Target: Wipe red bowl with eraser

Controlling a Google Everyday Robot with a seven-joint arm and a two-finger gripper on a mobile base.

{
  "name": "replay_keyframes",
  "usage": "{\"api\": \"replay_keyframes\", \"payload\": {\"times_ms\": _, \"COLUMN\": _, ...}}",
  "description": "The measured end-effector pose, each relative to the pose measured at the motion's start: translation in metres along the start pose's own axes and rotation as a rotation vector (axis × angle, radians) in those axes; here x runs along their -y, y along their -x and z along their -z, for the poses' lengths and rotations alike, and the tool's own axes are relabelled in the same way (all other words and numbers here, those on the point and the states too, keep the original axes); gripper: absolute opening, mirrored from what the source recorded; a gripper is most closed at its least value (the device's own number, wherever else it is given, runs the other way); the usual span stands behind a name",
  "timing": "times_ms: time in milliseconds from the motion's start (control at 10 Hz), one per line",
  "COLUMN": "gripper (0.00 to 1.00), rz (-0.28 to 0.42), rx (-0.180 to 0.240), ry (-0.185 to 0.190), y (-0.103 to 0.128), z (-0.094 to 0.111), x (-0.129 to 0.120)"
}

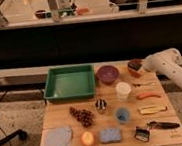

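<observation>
Pincer [140, 67] is at the back right of the worktop [60, 119], on the end of the white arm [166, 63] that reaches in from the right. It sits right at the red bowl [134, 72], on the bowl's right side. The eraser [134, 62], a dark block, is over the top of the red bowl, but whether it's touching it, or just inside, can't be told. Can't tell how far the pincer is open, or whether it grips the eraser, since that spot is too blurred.

The red bowl is just right of the purple bowl [107, 74], not touching it. Green tray [49, 86] is back left. White cup [123, 90] stands in front of the gap between the two bowls. Right of the cup is a thin utensil [144, 84]. In front of that is an orange carrot-like piece [149, 95], then a pale yellow piece [152, 110], then a black-handled brush [161, 125] at front right.

In the middle are a metal cup [101, 104], a blue cup [122, 114] and a dark grape bunch [82, 115]. The front row, left to right, has a grey-blue cloth [58, 138], an orange fruit [87, 138] and a blue sponge [110, 134].
</observation>
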Motion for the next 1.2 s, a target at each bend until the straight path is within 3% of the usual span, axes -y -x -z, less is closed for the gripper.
{"api": "replay_keyframes", "payload": {"times_ms": 600, "gripper": 0.09, "rz": -0.076, "rx": -0.074, "ry": -0.053, "y": -0.041, "z": 0.000, "x": 0.029}}
{"api": "replay_keyframes", "payload": {"times_ms": 900, "gripper": 0.09, "rz": -0.073, "rx": -0.080, "ry": -0.051, "y": -0.032, "z": -0.023, "x": 0.044}}
{"api": "replay_keyframes", "payload": {"times_ms": 1200, "gripper": 0.09, "rz": -0.050, "rx": -0.059, "ry": -0.043, "y": -0.004, "z": -0.047, "x": 0.056}}
